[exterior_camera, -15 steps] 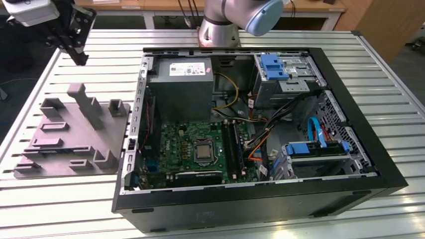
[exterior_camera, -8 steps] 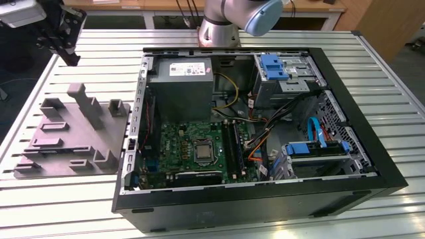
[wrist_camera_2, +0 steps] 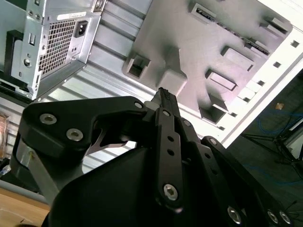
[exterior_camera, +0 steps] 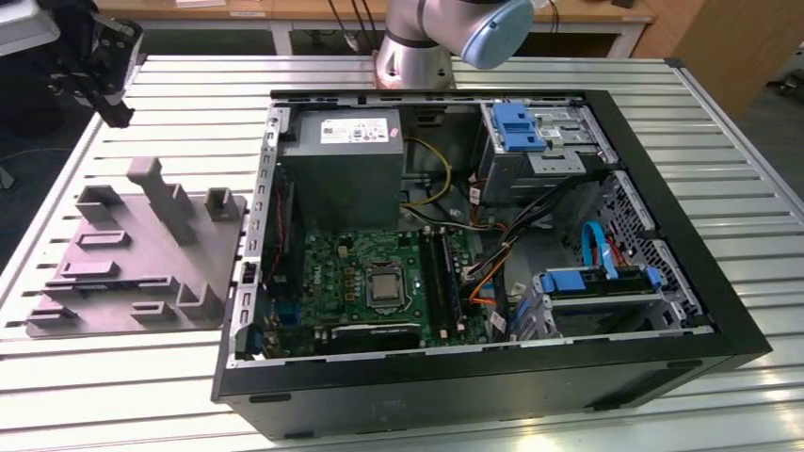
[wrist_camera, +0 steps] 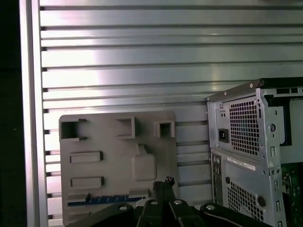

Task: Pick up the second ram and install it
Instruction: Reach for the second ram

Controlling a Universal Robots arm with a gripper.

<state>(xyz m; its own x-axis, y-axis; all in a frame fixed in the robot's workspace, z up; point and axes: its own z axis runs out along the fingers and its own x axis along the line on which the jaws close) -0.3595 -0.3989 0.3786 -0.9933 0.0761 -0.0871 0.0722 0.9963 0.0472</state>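
In the exterior view the gripper (exterior_camera: pixel 117 113) hangs at the far left over the table (exterior_camera: pixel 188 104), above and apart from the grey tray (exterior_camera: pixel 138 273). In both wrist views its fingers meet, closed on nothing (wrist_camera_2: pixel 162 94) (wrist_camera: pixel 164 183). In the first wrist view the ram (wrist_camera: pixel 106 201) shows as a blue strip in a long slot along one edge of the tray (wrist_camera: pixel 109 137), untouched. To the exterior view's right lies the open case (exterior_camera: pixel 477 391) with power supply (exterior_camera: pixel 342 169) and motherboard (exterior_camera: pixel 358 259).
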